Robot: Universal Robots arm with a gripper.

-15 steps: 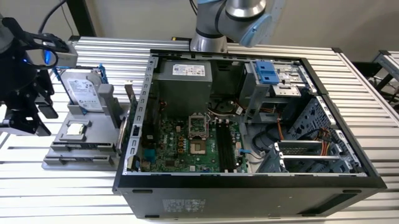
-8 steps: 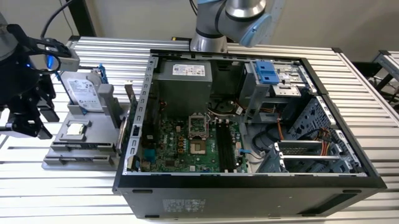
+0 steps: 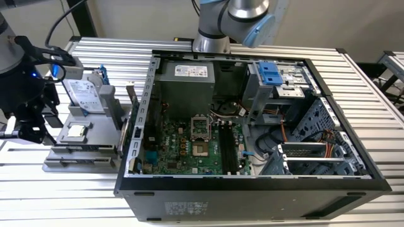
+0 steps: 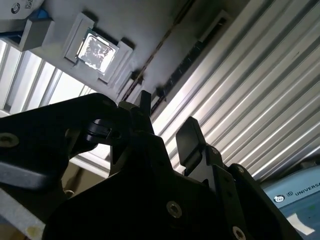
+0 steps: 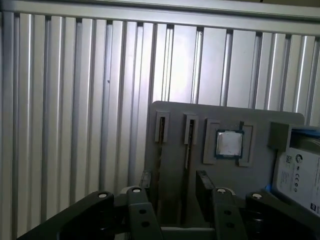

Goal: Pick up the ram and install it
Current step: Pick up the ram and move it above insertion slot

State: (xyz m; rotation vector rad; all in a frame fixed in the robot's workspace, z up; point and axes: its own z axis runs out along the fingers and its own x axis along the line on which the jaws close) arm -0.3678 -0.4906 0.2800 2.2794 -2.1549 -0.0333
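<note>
Second wrist view: gripper [image 4: 167, 112] has its fingers [image 4: 190, 140] apart w/ nothing between them, hanging near the grey holder [image 4: 150, 20]. Ram [image 4: 157, 50] sits edge-on in its slot, next to the cpu [image 4: 97, 50], not touched yet afaict. Imo for the grab: square the fingers to the stick's flat faces, centre along its length, drop straight, squeeze gently b/c thin boards flex.

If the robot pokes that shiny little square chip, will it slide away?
Probably not: the chip sits in a pocket of the gray holder. It looks flat, so it shouldn't roll; its shiny top may be slippery.
</note>
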